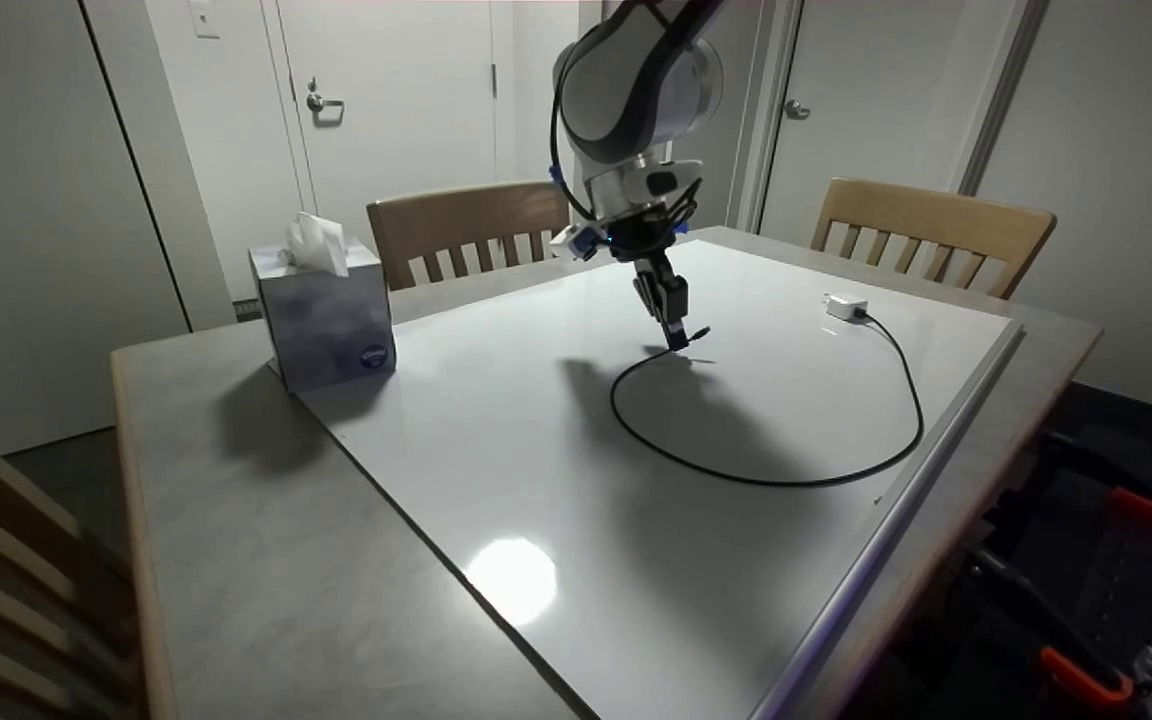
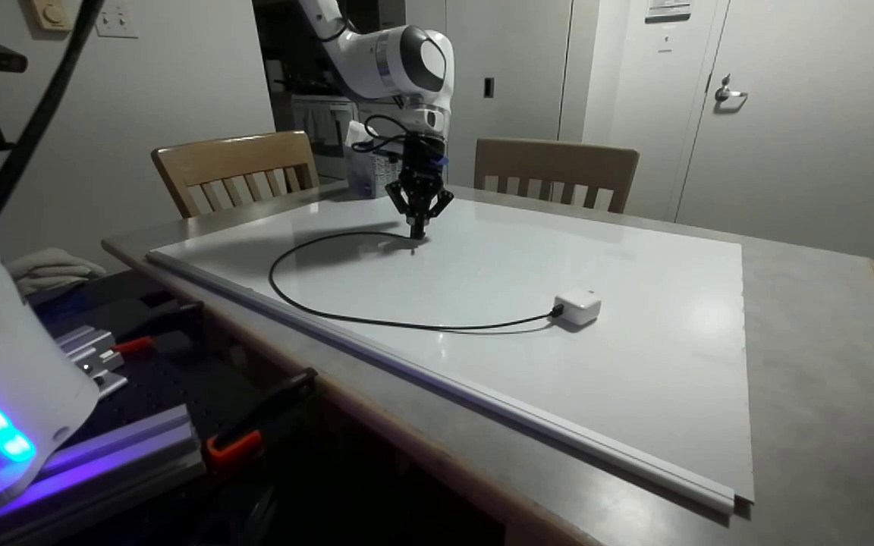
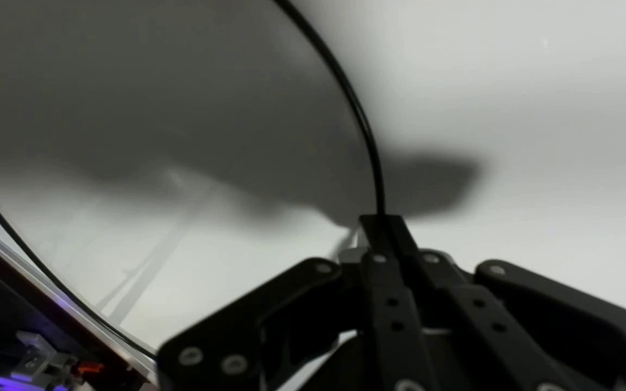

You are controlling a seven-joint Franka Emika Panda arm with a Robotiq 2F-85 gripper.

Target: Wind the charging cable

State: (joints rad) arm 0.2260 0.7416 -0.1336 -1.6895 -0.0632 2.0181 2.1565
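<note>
whiteboard [image 1: 456, 410] flat on table [image 1: 256, 560] | tissue box [image 1: 331, 325] at its corner | wooden chairs [image 1: 476, 213] beside table

Charging cable [image 1: 796, 485] is straight-up black, same as the gripper [image 3: 381, 222]. Power adapter [image 1: 844, 307] at 3 o'clock in an exterior view is white; tissue box [image 1: 326, 312] at 9 o'clock there's kinda cloudy purple-grey, dark-blue logo [image 1: 373, 356].
</note>
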